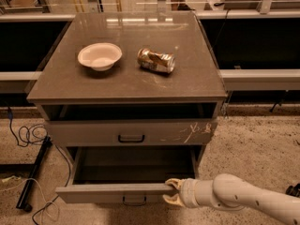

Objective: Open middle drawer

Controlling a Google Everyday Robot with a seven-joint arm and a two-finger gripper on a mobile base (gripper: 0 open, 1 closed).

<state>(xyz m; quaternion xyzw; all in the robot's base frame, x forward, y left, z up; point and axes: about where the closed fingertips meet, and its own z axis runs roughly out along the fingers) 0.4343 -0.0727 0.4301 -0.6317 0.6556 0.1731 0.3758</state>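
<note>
The middle drawer [112, 192] is pulled out from the grey cabinet [126, 86]. It has a plain grey front, a small dark loop handle [134, 201] and a deep grey box [133, 163]. My gripper [172, 193] comes in from the lower right on a white arm [243, 199]. Its tan fingers [174, 183] are open around the right end of the drawer's front panel, one above and one below the edge. Above the open drawer, a taller drawer front with white scratch marks [131, 132] is closed.
On the cabinet top are a white bowl [99, 56] and a crushed can [156, 60] lying on its side. An open slot [126, 111] runs under the top. Cables [28, 139] and a dark stand [33, 177] lie on the floor at left.
</note>
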